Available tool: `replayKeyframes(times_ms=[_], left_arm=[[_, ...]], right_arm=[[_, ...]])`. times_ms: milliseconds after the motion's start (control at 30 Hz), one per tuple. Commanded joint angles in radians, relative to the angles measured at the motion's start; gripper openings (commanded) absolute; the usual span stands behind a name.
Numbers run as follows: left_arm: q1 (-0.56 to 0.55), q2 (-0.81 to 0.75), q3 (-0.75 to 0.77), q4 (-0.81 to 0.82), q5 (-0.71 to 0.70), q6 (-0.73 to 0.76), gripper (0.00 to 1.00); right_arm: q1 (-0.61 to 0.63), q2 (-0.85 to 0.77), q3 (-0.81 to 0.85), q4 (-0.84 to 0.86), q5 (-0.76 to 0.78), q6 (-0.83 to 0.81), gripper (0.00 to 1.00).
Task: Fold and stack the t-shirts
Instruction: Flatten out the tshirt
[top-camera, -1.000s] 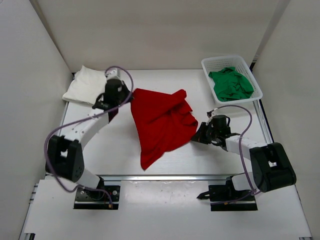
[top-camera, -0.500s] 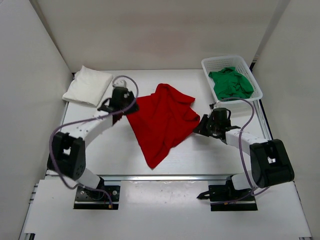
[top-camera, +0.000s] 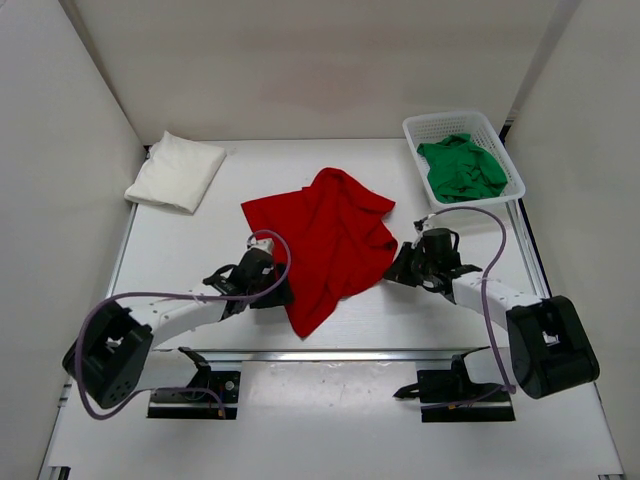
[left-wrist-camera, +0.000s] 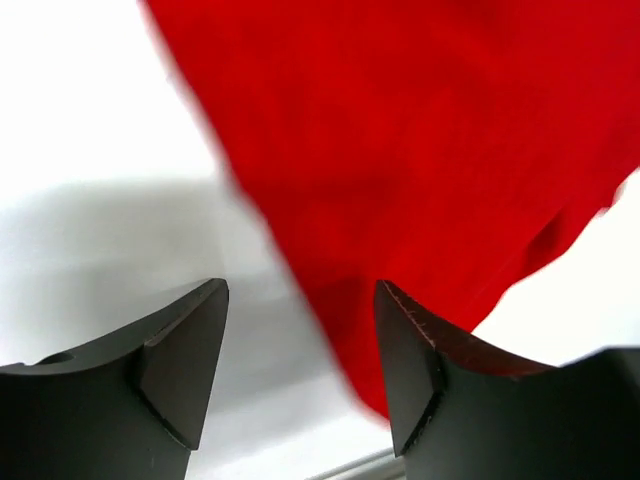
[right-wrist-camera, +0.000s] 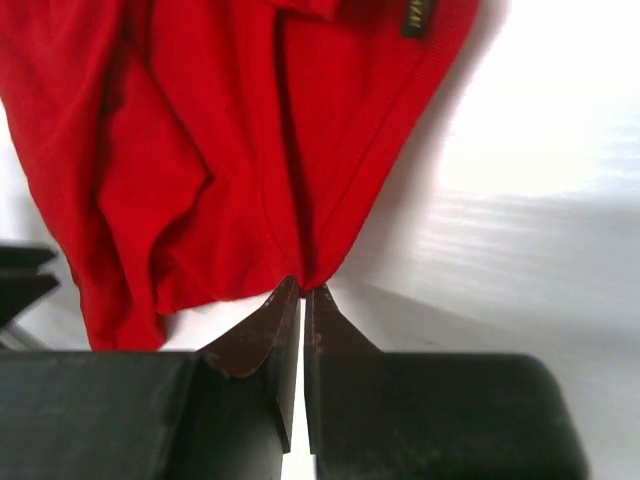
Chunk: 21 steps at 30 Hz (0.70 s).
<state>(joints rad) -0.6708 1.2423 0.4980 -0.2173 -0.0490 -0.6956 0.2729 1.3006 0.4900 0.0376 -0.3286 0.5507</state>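
Observation:
The red t-shirt (top-camera: 325, 238) lies crumpled in the middle of the table, its narrow lower tip pointing at the near edge. My right gripper (top-camera: 392, 272) sits at the shirt's right edge; in the right wrist view it (right-wrist-camera: 303, 290) is shut on a pinch of the red t-shirt (right-wrist-camera: 220, 150) hem. My left gripper (top-camera: 282, 294) is low beside the lower left edge, open; in the left wrist view it (left-wrist-camera: 300, 300) holds nothing, and the red t-shirt (left-wrist-camera: 430, 150) lies just ahead. A folded white t-shirt (top-camera: 178, 170) rests at the far left. The green t-shirt (top-camera: 462, 168) is in the basket.
The white lattice basket (top-camera: 505, 150) stands at the far right corner. White walls enclose the table on three sides. The metal rail of the near table edge (top-camera: 330, 354) runs just on the near side of the left gripper.
My left gripper opened, let go of the red shirt's far left corner, and swung down to the shirt's near left edge. The shirt dropped flatter. The right gripper stayed shut, barely moving.

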Motion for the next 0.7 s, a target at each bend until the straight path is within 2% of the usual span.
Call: replayKeyframes(times_ms=[0,33,67,100,133,167,200,267,367,400,433,467,500,567,667], left_arm=[[0.008,0.115,0.028,0.106,0.060,-0.016,0.69],[0.008,0.132,0.033,0.130,0.063,-0.016,0.61],[0.014,0.173,0.060,0.162,0.063,-0.012,0.40],[0.040,0.201,0.088,0.168,0.064,0.002,0.30],[0.092,0.209,0.117,0.173,0.051,0.002,0.13],[0.129,0.218,0.131,0.180,0.057,-0.002,0.02],[0.208,0.217,0.164,0.183,0.075,0.002,0.00],[0.354,0.210,0.220,0.159,0.051,-0.001,0.00],[0.485,0.178,0.284,0.165,0.052,-0.018,0.00],[0.500,0.174,0.289,0.165,0.063,-0.027,0.06],[0.520,0.175,0.304,0.159,0.073,-0.018,0.13],[0.527,0.174,0.313,0.136,0.069,0.002,0.29],[0.519,0.171,0.323,0.112,0.069,0.007,0.44],[0.514,0.148,0.282,0.105,0.086,0.022,0.55],[0.502,0.047,0.197,0.102,0.072,0.028,0.59]], right_arm=[[0.038,-0.029,-0.030,0.016,0.008,0.008,0.00],[0.045,-0.038,-0.039,0.015,0.016,0.011,0.00],[0.061,-0.046,-0.051,0.012,0.016,0.017,0.00],[0.063,-0.061,-0.057,-0.005,0.025,0.017,0.01],[0.080,-0.075,-0.068,-0.028,0.034,0.014,0.00],[0.090,-0.087,-0.070,-0.031,0.034,0.015,0.00],[0.109,-0.104,-0.079,-0.036,0.037,0.011,0.01],[0.121,-0.135,-0.097,-0.100,0.062,0.003,0.00],[0.106,-0.196,-0.145,-0.104,0.013,0.015,0.00],[0.097,-0.196,-0.151,-0.102,0.000,0.015,0.01],[0.095,-0.208,-0.154,-0.114,-0.015,0.011,0.07],[0.091,-0.205,-0.150,-0.128,-0.020,0.000,0.17],[0.081,-0.210,-0.133,-0.136,-0.013,-0.015,0.21],[0.051,-0.230,-0.091,-0.165,-0.019,-0.038,0.31],[0.000,-0.257,-0.042,-0.165,-0.023,-0.044,0.31]])
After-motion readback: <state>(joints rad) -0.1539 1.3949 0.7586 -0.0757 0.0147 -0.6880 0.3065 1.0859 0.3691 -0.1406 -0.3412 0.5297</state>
